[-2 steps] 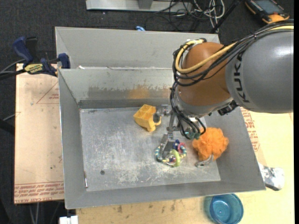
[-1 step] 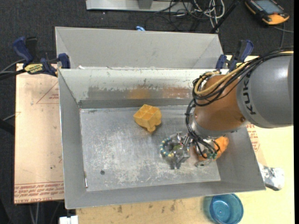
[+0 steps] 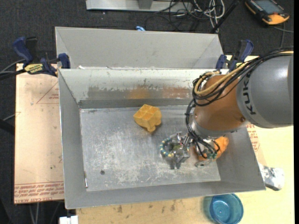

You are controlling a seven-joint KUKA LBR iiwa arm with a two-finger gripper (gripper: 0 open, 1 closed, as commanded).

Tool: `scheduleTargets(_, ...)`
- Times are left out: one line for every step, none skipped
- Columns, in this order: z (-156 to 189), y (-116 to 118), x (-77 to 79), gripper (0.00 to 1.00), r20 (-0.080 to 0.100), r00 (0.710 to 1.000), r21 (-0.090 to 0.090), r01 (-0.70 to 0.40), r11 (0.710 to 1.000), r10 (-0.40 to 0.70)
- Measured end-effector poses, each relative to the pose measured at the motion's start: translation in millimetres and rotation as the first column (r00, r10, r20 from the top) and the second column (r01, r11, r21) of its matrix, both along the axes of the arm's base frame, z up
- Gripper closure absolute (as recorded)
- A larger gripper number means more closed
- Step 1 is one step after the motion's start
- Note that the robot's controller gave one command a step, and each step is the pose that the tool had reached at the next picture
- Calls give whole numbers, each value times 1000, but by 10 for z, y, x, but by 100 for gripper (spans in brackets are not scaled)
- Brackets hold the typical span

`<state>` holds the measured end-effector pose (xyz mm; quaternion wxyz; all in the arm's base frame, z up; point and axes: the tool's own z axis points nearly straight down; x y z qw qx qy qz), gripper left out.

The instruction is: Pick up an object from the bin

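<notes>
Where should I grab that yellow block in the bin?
Probably come straight down from above and pinch the yellow block across its left and right sides: it lies alone on the bin floor, bare metal either side, the back wall close behind.

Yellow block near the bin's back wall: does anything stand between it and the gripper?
Nothing visible does. The yellow block lies alone on the bin floor. The gripper is to its front right, and bare metal lies between them.
</notes>
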<state>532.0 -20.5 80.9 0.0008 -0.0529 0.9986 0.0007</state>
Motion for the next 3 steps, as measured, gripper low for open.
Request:
scheduleTargets(1160, 18, 3, 100, 1, 1000, 0, -15, 1000, 15)
scheduleTargets(1160, 17, 3, 100, 1, 1000, 0, -15, 1000, 15)
scheduleTargets(1530, -70, -66, 100, -4, 994, 0, -112, 994, 112)
